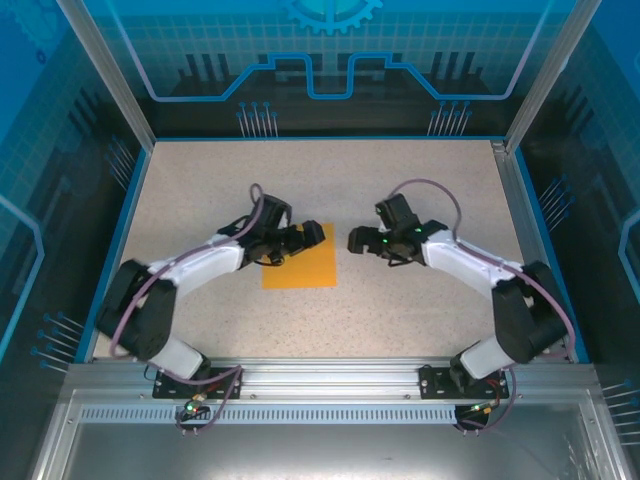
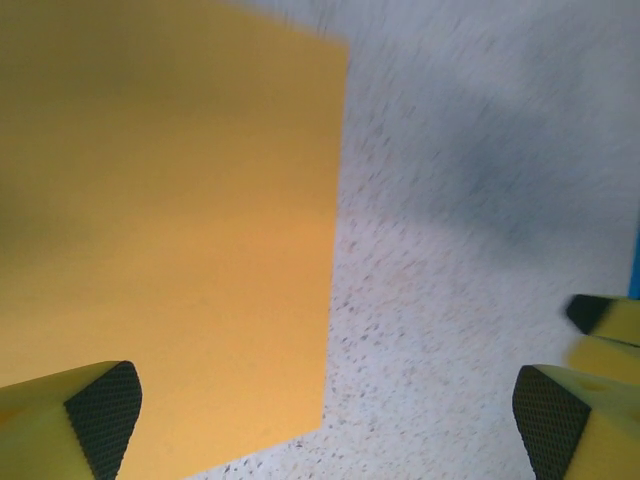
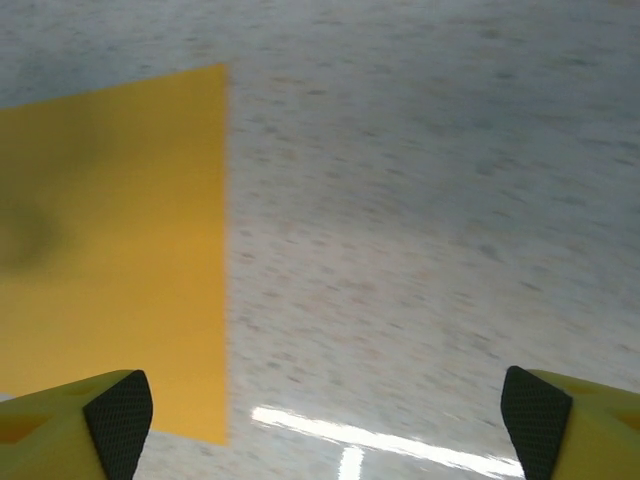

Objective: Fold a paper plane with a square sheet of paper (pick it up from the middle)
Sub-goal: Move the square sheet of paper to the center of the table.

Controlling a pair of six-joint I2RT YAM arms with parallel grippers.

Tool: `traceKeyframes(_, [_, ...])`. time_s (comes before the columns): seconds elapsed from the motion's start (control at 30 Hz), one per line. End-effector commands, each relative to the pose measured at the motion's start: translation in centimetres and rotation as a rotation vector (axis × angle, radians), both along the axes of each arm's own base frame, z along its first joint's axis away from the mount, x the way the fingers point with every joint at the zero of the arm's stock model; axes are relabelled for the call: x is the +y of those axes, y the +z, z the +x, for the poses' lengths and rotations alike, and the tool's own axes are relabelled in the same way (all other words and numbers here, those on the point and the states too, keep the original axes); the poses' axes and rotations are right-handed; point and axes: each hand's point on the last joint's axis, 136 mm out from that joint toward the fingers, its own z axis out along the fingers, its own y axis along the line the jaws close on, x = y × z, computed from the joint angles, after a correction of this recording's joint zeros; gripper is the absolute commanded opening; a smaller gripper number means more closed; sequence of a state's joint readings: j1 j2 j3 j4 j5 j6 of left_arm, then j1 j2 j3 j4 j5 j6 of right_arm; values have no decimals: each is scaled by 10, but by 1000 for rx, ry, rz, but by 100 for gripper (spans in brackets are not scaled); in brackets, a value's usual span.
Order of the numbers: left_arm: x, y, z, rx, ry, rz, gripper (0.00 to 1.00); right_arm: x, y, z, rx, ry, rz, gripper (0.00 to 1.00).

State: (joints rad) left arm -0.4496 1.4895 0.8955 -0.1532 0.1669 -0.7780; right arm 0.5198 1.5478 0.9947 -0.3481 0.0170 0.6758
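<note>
Hovering with its fingers spread wide, the left gripper (image 1: 305, 238) is over the far edge of the square sheet of paper (image 1: 305, 270). The sheet lies flat on the speckled table (image 1: 420, 180). The right gripper (image 1: 357, 240), also spread, hangs just right of the sheet. Blue panels (image 1: 330, 60) wall the table.

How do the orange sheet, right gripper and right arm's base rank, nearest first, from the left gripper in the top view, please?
1. Orange sheet: under the left gripper.
2. Right gripper: to its right.
3. Right arm's base: near-right corner.
</note>
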Motion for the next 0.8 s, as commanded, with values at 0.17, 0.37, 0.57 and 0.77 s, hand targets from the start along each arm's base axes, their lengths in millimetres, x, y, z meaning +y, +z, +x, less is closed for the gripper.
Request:
traceKeyframes(0.17, [124,-8,-26,-24,273,190,99,119,-10,26,67,145,10,77])
traceKeyframes(0.37, [149,-16,-38,-10,346,199,99,178,-36,30,137,200,20,68])
traceKeyframes(0.57, [154,-13,-38,-26,361,180,99,173,-57,24,206,156,-76,63])
traceKeyframes(0.77, [141,-3,-31,-60,323,109,99,144,-78,10,259,127,-136,63])
